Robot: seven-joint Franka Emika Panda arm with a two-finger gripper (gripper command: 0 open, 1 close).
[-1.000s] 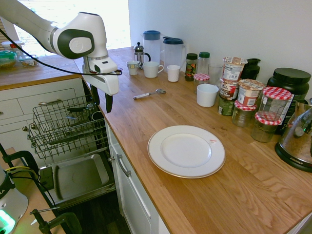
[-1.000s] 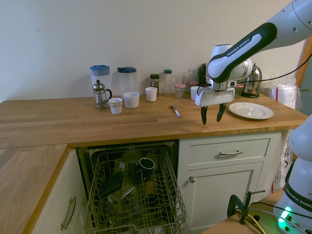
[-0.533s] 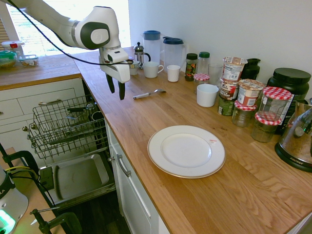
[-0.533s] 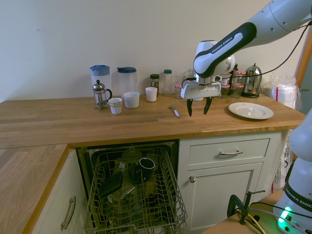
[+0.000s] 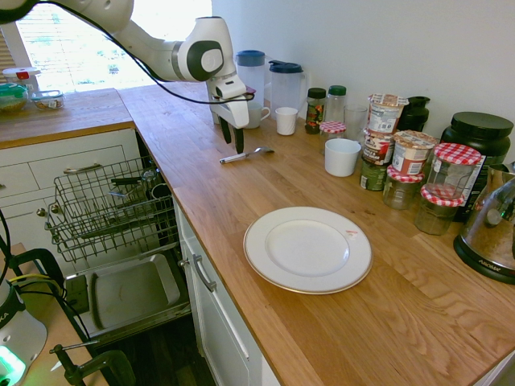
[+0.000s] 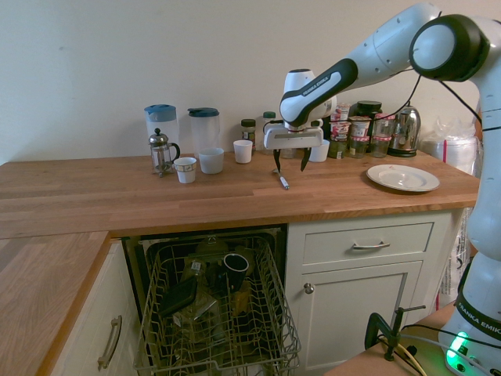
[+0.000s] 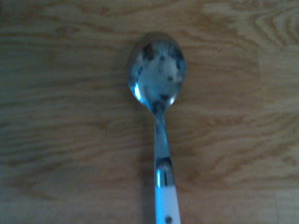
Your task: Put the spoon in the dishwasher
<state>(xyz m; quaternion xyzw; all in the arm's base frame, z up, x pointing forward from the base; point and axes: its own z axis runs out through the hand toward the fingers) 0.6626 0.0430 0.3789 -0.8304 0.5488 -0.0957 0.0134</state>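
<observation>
Pincer point(image 6: 287, 160) open, empty, pointing down, apparently above small silver white-handled metal spoon point(image 5: 245, 153) lying on oak worktop point(image 5: 241, 201)

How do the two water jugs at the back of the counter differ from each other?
The left jug has a lighter blue lid; the right jug has a darker blue one. The left jug's lid is round and flat on top; the right jug's lid has a spout shape sticking out. The left jug stands behind the French press; the right jug does not. Both are translucent, upright and stand by the wall.
</observation>
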